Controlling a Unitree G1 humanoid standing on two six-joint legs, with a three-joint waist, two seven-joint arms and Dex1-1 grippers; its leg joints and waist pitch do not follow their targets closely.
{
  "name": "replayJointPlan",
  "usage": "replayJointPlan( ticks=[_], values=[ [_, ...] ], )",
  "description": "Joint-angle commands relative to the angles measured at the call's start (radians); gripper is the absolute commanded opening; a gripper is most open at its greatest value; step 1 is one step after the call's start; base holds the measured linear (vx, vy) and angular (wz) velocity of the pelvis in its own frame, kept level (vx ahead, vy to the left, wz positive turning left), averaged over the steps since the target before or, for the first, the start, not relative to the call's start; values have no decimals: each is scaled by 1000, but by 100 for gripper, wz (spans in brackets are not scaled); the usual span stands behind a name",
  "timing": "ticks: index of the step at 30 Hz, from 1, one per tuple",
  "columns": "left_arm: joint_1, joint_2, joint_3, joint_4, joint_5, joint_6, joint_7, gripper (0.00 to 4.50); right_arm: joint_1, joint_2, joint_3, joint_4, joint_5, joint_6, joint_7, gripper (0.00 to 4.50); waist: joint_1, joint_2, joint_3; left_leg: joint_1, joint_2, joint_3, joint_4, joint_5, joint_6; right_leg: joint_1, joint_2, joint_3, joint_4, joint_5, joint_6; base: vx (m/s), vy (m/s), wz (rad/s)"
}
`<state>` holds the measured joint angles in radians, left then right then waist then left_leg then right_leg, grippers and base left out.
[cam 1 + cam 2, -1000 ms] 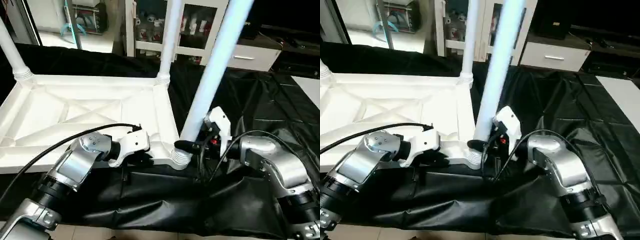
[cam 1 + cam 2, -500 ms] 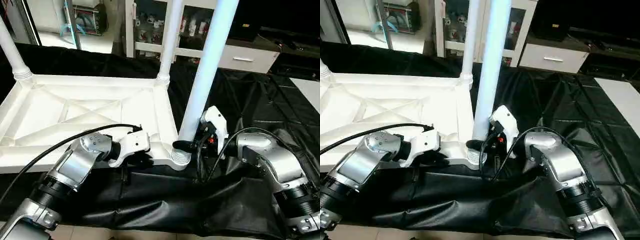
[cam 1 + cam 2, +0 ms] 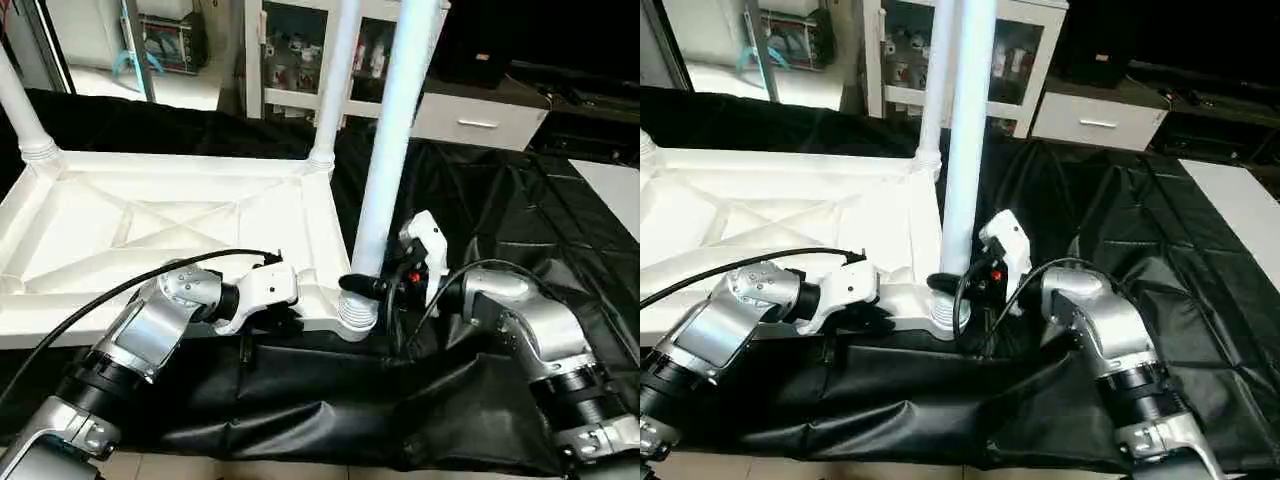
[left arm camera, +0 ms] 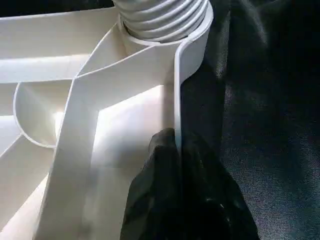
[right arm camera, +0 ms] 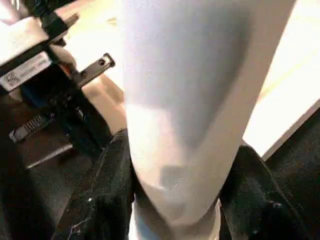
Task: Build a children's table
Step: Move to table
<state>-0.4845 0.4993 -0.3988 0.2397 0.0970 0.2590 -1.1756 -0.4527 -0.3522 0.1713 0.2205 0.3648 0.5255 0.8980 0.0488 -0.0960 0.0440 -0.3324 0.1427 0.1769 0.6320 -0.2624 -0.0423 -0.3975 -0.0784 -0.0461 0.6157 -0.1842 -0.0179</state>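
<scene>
The white plastic tabletop (image 3: pixel 170 235) lay upside down on a counter draped in black cloth (image 3: pixel 500 220), its ribbed, X-braced underside facing up. Three legs stood in its corner sockets: one at the far left corner (image 3: pixel 20 105), one at the far right corner (image 3: pixel 335 80), and a third at the near right corner (image 3: pixel 395 140), rising out of the top of the head views. From the left, the left gripper (image 4: pixel 176 165) reached in low along the near edge, its jaws clenched on the thin upright rim of the tabletop just beside the near right socket (image 4: pixel 165 20), one black finger on each side of the wall. A black cable (image 3: pixel 130 285) arched over the silver left forearm and crossed in front of the tabletop's near edge. Farther right, the right gripper (image 3: pixel 365 287) had its jaws wrapped around the base of the near right leg, just above the ribbed threaded collar (image 3: pixel 357 312) seated in the socket; the wrist view showed the tube filling the gap between the two black fingers (image 5: pixel 107 185). Behind the counter stood a white cabinet (image 3: pixel 300 55) with glass doors, partly hidden by the two right-hand legs, and a low white drawer unit (image 3: pixel 475 115) to its right.
</scene>
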Motion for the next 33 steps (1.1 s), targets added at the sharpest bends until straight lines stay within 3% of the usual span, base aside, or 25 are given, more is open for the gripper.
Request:
replayJointPlan(
  ticks=[1,11,16,21,27,33],
  values=[
    [24,-20,-72,14,16,4,-22,5,1,-4,0,40,-21,18,-31,191,-6,18,-43,1,92,-34,-104,-105,-20,37,-87,54,-63,-182,-241,0,0,0],
    [26,-19,-64,18,17,-4,-14,5,9,10,-35,64,-25,-8,-58,191,-8,14,-40,1,94,-37,-108,-146,-29,32,-91,55,-71,-251,-219,0,0,0],
    [27,-19,-57,19,17,-3,-12,5,48,13,-73,43,-4,-28,-60,191,-8,16,-42,0,94,-35,-108,-122,-21,33,-89,54,-67,-191,-230,0,0,0],
    [23,-16,-52,26,17,-6,-11,5,109,35,-108,22,20,-60,-71,191,-7,20,-38,1,96,-37,-113,-163,-29,32,-90,55,-73,-249,-218,0,0,0],
    [14,-15,-47,35,17,-10,-12,5,166,58,-127,4,33,-102,-86,191,-6,22,-39,0,95,-36,-115,-146,-25,33,-89,55,-72,-202,-223,0,0,0],
    [-1,-17,-40,54,20,-14,-5,5,234,68,-130,-38,14,-183,-88,191,1,24,-37,0,95,-35,-117,-157,-22,31,-89,56,-77,-226,-215,0,0,0]
  ],
)
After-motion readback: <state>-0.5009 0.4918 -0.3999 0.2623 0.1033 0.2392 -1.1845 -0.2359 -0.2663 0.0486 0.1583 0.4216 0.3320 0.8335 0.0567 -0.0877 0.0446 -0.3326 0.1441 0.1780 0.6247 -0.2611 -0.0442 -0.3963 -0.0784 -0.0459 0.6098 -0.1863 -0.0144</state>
